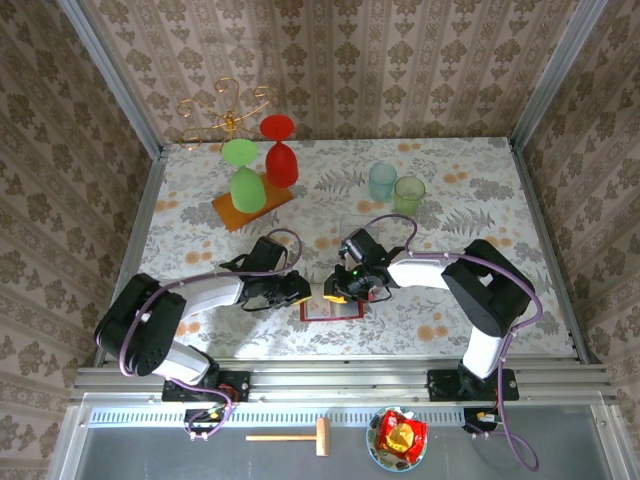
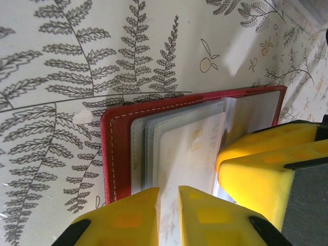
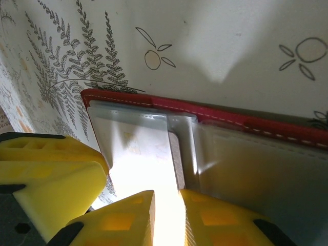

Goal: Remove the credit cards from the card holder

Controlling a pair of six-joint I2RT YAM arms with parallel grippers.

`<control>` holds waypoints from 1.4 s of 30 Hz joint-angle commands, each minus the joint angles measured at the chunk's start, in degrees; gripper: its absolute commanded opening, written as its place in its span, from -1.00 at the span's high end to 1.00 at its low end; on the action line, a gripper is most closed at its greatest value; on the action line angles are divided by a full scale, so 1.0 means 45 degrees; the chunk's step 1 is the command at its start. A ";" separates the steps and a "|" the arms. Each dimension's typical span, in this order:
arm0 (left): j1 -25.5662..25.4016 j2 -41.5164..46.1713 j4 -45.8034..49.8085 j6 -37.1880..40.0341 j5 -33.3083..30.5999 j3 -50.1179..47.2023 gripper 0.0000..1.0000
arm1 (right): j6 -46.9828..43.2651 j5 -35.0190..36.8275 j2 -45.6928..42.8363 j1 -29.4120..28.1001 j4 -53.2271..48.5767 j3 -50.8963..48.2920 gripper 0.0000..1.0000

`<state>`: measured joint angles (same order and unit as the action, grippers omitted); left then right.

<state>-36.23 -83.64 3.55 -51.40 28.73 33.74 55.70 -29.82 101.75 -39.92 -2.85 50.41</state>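
The red card holder (image 1: 333, 311) lies open on the patterned table between my two grippers. In the left wrist view its red cover (image 2: 117, 154) frames a fan of clear pockets, and a pale pinkish card (image 2: 190, 148) marked VIP sticks out of them. My left gripper (image 2: 169, 193) is part open over that card's near edge, with the right gripper's yellow fingers (image 2: 256, 169) close beside it. In the right wrist view my right gripper (image 3: 166, 197) is part open over a pale card in a clear pocket of the holder (image 3: 246, 119). The black and blue cards are hidden.
At the back left, upturned green (image 1: 243, 175) and red (image 1: 280, 150) wine glasses stand on an orange board (image 1: 235, 212), next to a gold wire rack (image 1: 225, 108). Two pale tumblers (image 1: 395, 186) stand at the back right. The arms nearly touch at mid-table.
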 commanded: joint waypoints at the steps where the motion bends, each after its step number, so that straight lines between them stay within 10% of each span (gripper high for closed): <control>1: 0.0039 -0.0106 -0.0008 0.0132 0.0119 -0.0112 0.65 | -0.0026 0.0076 0.0130 -0.0073 -0.0372 -0.0151 0.59; 42: 0.0084 0.0322 0.0291 0.0152 0.0031 -0.0038 0.66 | -0.0909 0.1259 -0.0878 0.0073 -0.1906 0.0423 0.59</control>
<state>-36.23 -83.61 3.49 -51.40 28.71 33.41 52.42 -25.67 100.18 -39.92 -9.45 51.70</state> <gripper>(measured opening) 0.173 0.204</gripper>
